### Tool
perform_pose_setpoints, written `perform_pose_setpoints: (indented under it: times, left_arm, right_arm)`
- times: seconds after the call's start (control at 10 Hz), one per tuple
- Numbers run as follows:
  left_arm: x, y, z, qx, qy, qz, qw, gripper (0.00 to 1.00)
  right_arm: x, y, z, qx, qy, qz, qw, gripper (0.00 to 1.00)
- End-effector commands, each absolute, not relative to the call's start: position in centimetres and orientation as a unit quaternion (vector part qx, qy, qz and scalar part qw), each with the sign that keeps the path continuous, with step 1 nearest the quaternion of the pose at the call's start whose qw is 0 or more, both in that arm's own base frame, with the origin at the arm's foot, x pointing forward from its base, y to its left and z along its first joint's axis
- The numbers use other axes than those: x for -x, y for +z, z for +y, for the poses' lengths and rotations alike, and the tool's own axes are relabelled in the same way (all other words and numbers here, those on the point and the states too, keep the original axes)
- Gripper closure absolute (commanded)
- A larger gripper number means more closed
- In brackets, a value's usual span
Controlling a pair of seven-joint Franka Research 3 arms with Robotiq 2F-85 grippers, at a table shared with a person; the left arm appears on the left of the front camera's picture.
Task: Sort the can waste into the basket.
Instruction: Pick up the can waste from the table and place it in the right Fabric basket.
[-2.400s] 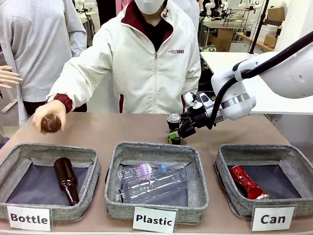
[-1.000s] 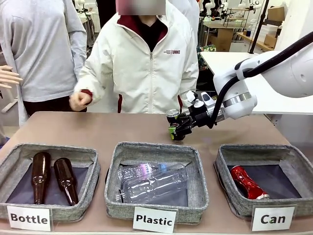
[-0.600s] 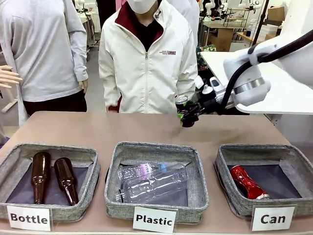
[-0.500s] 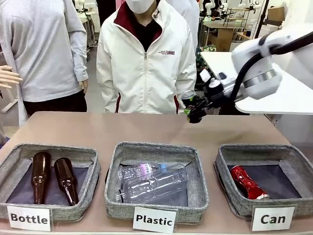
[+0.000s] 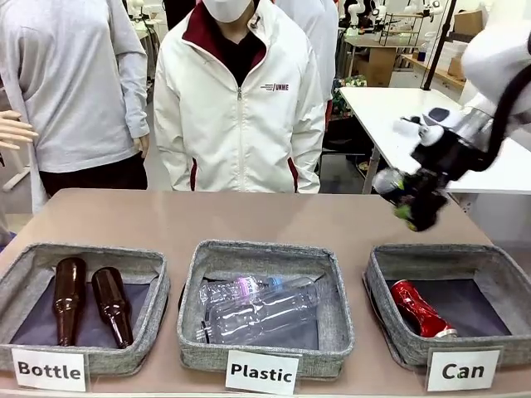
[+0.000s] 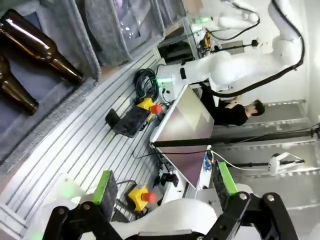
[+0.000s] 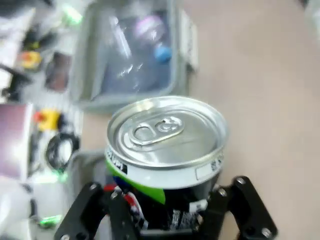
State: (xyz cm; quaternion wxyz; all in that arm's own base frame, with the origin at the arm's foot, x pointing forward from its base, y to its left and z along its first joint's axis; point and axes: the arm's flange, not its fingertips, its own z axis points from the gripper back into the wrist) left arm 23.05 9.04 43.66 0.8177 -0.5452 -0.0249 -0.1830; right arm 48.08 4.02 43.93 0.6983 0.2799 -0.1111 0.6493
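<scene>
My right gripper (image 5: 412, 206) is shut on the black can (image 5: 388, 182), which has a silver top. It holds the can tilted in the air above the far left rim of the grey "Can" basket (image 5: 498, 254). The shiny red can (image 5: 421, 308) lies inside that basket on the dark bottom. In the right wrist view the black can's (image 7: 167, 145) silver lid faces the camera, clamped between my black fingers (image 7: 239, 205). In the left wrist view my left gripper (image 6: 162, 174) stands open with nothing between its green pads (image 6: 106, 187).
The "Plastic" basket (image 5: 192, 282) in the middle holds clear bottles. The "Bottle" basket (image 5: 25, 267) on the left holds two brown bottles (image 5: 112, 305). A person in a white jacket (image 5: 241, 116) stands at the far side, hands off the table.
My right arm lifted the black can from the table's far middle and carried it right, over the "Can" basket's edge. The person laid a second brown bottle in the "Bottle" basket and drew the hand back.
</scene>
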Motion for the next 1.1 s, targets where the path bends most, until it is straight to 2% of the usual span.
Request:
perform_pose_setpoints:
  times: [0.0, 0.3, 0.7, 0.8, 0.9, 1.0]
  left_arm:
    - [-21.7, 44.9, 9.3, 0.557, -0.175, -0.030, 0.812, 0.00]
    - [-21.7, 44.9, 9.3, 0.557, -0.175, -0.030, 0.812, 0.00]
    - [-21.7, 44.9, 9.3, 0.557, -0.175, -0.030, 0.812, 0.00]
    - [-21.7, 44.9, 9.3, 0.557, -0.175, -0.030, 0.812, 0.00]
    - [-21.7, 44.9, 9.3, 0.557, -0.175, -0.030, 0.812, 0.00]
    - [-21.7, 44.9, 9.3, 0.557, -0.175, -0.030, 0.812, 0.00]
  right_arm:
    - [-44.5, 44.1, 3.4, -0.228, 0.676, -0.058, 0.698, 1.00]
    - [-42.6, 41.9, 3.0, -0.179, 0.669, -0.014, 0.721, 1.00]
    - [-42.7, 41.5, 2.5, -0.181, 0.667, 0.028, 0.722, 1.00]
    - [-42.9, 41.5, 2.5, -0.183, 0.672, 0.034, 0.716, 0.40]
    - [-43.1, 41.4, 2.5, -0.185, 0.671, 0.039, 0.717, 0.40]
    - [-43.3, 41.3, 2.4, -0.187, 0.670, 0.042, 0.717, 0.00]
